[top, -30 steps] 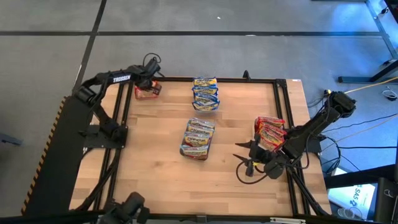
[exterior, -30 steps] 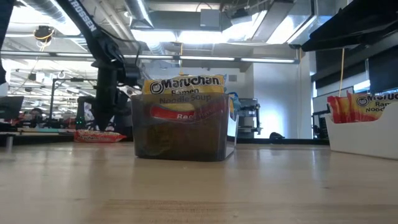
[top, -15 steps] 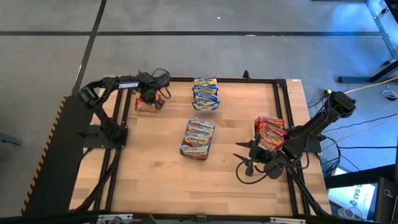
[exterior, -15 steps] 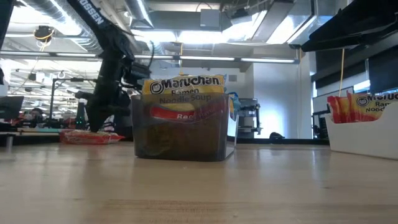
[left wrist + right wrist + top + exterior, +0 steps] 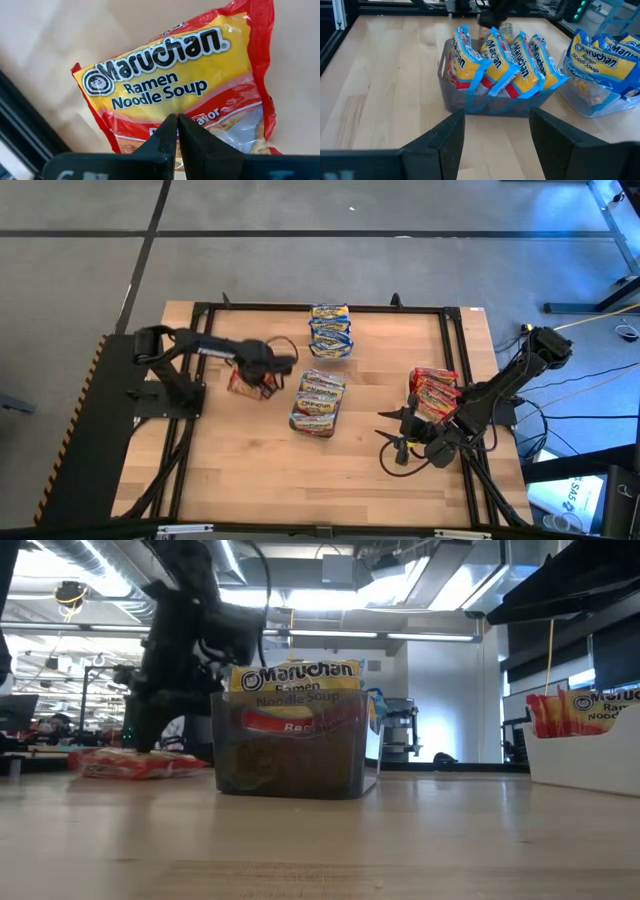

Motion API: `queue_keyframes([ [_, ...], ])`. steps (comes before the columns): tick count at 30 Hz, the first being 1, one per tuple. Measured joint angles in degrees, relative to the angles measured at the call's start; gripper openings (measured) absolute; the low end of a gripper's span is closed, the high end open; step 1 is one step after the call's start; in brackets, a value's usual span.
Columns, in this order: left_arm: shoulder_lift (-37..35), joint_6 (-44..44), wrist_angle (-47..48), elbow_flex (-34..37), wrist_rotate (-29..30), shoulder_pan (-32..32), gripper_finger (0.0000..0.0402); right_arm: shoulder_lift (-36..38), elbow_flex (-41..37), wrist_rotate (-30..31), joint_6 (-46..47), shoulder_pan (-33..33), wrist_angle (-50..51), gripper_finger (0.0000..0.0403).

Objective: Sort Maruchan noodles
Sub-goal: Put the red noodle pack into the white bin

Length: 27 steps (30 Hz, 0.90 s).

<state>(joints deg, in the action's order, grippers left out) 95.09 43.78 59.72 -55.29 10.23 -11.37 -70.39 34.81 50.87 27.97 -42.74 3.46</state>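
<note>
**Red packet pinched beside the middle tub**

Fingers of the left gripper [image 5: 174, 131] are seen pressed almost together, and in the left wrist view a red-edged Maruchan packet [image 5: 185, 85] lies directly under their tips; its lower edge appears to be pinched between them, though the bite itself is hidden. In the high view the same red packet [image 5: 247, 383] sits low over the desk [image 5: 250, 470], just left of the dark tub [image 5: 318, 402] of blue-trimmed packets, with its long axis running roughly crosswise to the fingers. The left arm is plainly the nearer one. Judged from this, the coming move turns on which bin suits a red label: the white bin of red packets [image 5: 432, 393] lies well apart, across the desk on the right. There the right gripper [image 5: 402, 437] waits with fingers spread and nothing between them. Farther back, a clear tub of blue packets [image 5: 330, 331] stands at the far edge.
</note>
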Motion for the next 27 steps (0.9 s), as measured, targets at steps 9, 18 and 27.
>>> queue_keyframes([
  [9,-0.1,18.3,0.1,-0.1,-5.1,18.9,0.0014,0.0,0.0,-0.4,0.0,0.0,-0.6,0.0198],
  [18,-0.2,31.1,-6.9,-0.2,-10.7,37.2,0.0014,0.0,0.0,-1.6,1.8,0.0,-0.6,0.0198],
  [27,0.3,30.2,-25.2,0.0,-6.7,49.5,0.0014,0.0,0.0,-9.7,8.8,0.0,-0.7,0.0198],
])
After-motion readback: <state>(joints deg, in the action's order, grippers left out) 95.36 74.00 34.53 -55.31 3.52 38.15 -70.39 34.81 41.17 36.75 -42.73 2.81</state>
